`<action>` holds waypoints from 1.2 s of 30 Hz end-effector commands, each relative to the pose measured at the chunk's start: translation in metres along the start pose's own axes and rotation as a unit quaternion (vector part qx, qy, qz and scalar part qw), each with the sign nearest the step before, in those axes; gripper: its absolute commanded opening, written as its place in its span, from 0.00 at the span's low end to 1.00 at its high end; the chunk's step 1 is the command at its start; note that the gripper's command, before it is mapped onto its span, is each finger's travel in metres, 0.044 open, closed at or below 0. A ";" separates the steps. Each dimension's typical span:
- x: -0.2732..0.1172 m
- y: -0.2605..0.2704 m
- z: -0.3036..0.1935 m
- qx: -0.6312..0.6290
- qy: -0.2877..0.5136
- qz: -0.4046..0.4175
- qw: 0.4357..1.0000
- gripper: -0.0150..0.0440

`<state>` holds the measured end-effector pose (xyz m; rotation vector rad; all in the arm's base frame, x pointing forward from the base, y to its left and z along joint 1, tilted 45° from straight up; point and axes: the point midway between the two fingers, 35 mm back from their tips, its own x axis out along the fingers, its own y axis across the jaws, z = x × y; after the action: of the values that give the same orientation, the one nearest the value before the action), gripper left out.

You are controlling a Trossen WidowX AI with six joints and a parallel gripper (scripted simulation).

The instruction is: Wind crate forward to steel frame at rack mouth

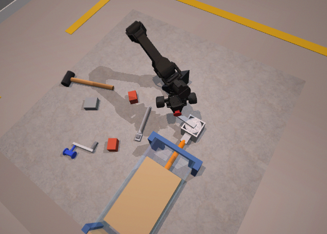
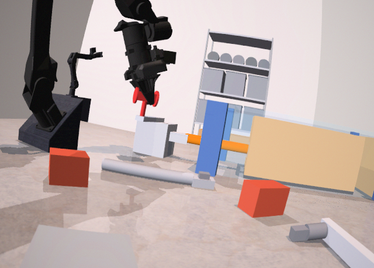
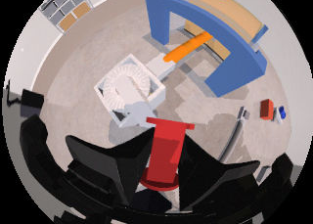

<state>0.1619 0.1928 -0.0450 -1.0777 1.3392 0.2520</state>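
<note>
My gripper [image 1: 177,111] [image 2: 146,96] [image 3: 167,133] is shut on the red grip [image 1: 177,113] [image 2: 142,108] [image 3: 168,145] of the winch handle. The handle's pale flat arm [image 1: 187,121] [image 3: 131,94] lies across the top of the white winch [image 1: 195,138] [image 2: 149,138] [image 3: 157,94]; its key is hidden underneath. An orange strap [image 1: 174,156] [image 2: 235,146] [image 3: 188,47] runs from the winch through the blue frame [image 1: 175,148] [image 2: 209,138] [image 3: 240,69] to the tan crate [image 1: 142,194] [image 2: 301,153]. The crate sits flat, with a gap between its front and the frame.
A grey bar tool [image 1: 144,121] [image 2: 148,171] lies beside the frame. Two red blocks [image 1: 112,144] [image 2: 68,169], a blue-knobbed crank [image 1: 83,146] [image 2: 347,247], a grey block [image 1: 91,103] [image 2: 78,247] and a mallet [image 1: 92,84] are also on the bench.
</note>
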 end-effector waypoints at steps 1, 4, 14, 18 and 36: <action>0.007 -0.011 0.010 0.010 -0.004 -0.013 1.000 0.25; 0.009 -0.013 0.014 0.010 -0.004 -0.013 1.000 0.25; 0.015 -0.020 0.027 0.010 -0.004 -0.013 1.000 0.25; 0.017 -0.022 0.032 0.010 -0.005 -0.013 1.000 0.25; 0.028 -0.027 0.057 0.011 -0.005 -0.013 1.000 0.25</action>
<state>0.2163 0.2054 -0.0574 -1.0815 1.3265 0.2296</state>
